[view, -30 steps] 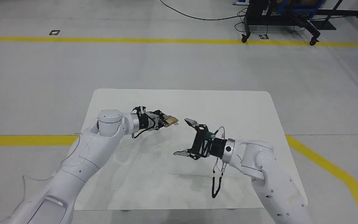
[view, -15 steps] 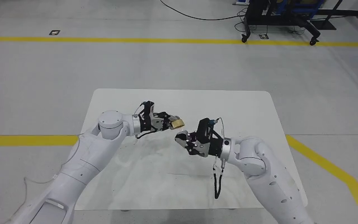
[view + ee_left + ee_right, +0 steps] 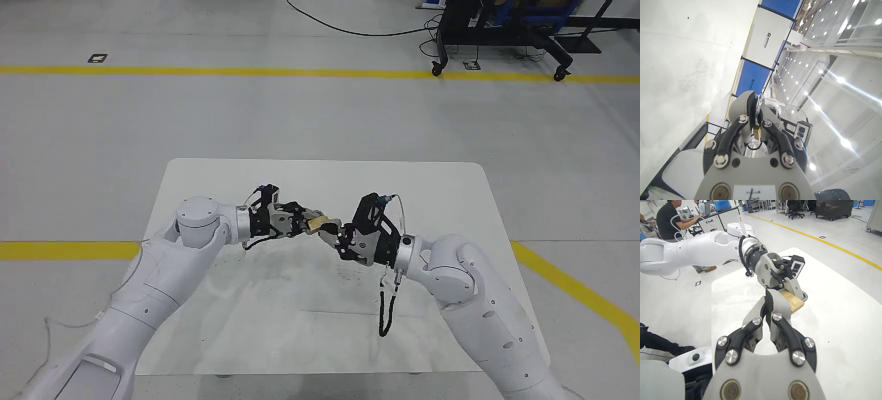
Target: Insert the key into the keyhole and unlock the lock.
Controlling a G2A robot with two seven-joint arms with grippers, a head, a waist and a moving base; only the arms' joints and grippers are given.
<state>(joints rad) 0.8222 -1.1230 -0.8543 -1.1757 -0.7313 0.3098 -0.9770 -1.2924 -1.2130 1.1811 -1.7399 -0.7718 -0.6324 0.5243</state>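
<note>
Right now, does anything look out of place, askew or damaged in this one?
Nothing stands out. The left tool grips the brass padlock above the white table, and the shut right tool appears to touch its body. Whether it holds a key I cannot tell. A few dark specks dot the tabletop.

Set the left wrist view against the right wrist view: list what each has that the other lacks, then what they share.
Left wrist view: the lock appears edge-on, a thin brass strip between the fingers of the left gripper, with ceiling lights and blue wall panels beyond.
Right wrist view: the lock's broad brass face, the white left arm, the white table underneath, and the right gripper, fingers pressed together, pointing at the lock.
Both: the lock clamped in the left gripper.
</note>
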